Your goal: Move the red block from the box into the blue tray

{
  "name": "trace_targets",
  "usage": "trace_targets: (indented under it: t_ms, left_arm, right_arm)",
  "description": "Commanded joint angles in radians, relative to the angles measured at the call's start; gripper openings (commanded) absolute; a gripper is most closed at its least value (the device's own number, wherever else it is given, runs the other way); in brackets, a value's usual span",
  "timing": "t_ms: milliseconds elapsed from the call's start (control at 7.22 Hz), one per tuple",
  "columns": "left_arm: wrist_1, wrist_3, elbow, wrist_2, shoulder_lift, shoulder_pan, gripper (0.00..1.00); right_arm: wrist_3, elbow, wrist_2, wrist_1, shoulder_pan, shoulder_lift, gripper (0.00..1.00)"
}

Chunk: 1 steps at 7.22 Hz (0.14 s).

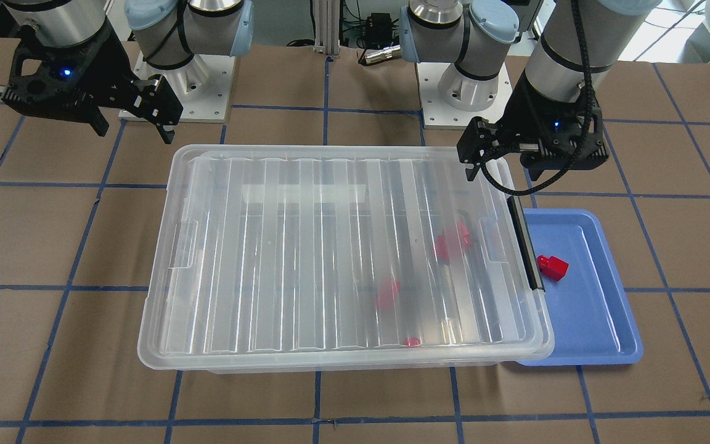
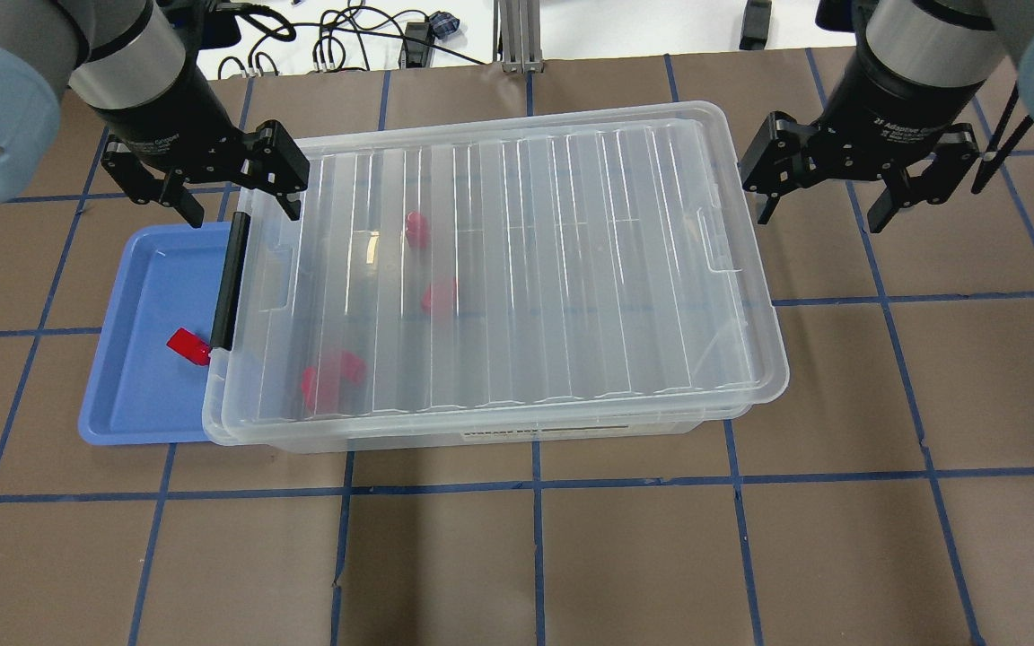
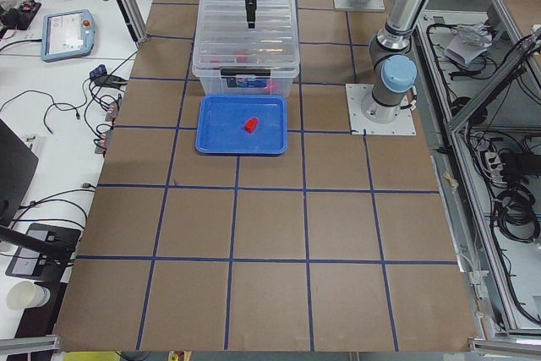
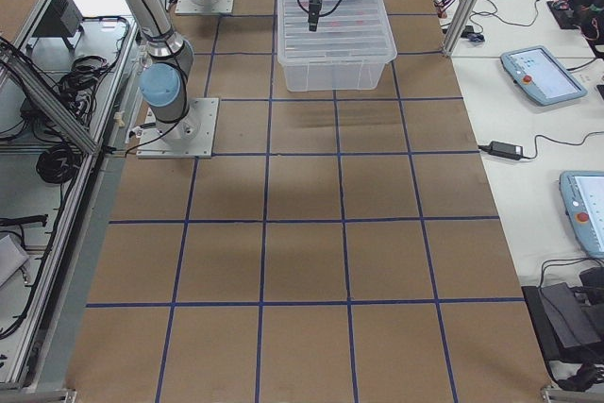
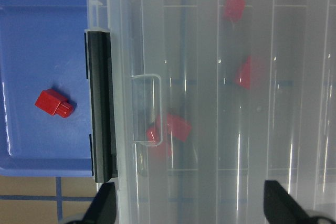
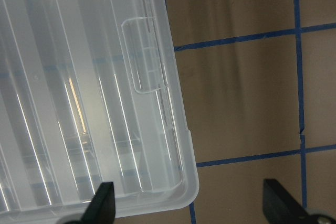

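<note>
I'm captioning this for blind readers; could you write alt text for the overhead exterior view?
A closed clear box holds several blurred red blocks, and one red block lies in the blue tray at the end with its black handle. The left gripper and right gripper hang at the box's two ends, jaws open and empty.

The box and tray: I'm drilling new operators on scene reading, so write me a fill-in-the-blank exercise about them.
1. The blue tray holds exactly ___ red block.
2. The other red blocks lie ___ the lidded box.
3. The left gripper and right gripper are both ___ and empty.
4. The black clip handle is on the box end beside the blue ___.
Missing words: one; inside; open; tray.
</note>
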<state>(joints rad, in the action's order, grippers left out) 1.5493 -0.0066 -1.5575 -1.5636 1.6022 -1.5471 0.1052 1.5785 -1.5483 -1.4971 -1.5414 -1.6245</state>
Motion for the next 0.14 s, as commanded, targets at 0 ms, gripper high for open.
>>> trace_targets:
  t_ms: [0]
  left_arm:
    - [0.002, 0.000, -0.003, -0.004, -0.005, -0.001, 1.00]
  right_arm:
    - [0.001, 0.000, 0.005, 0.000, 0.000, 0.000, 1.00]
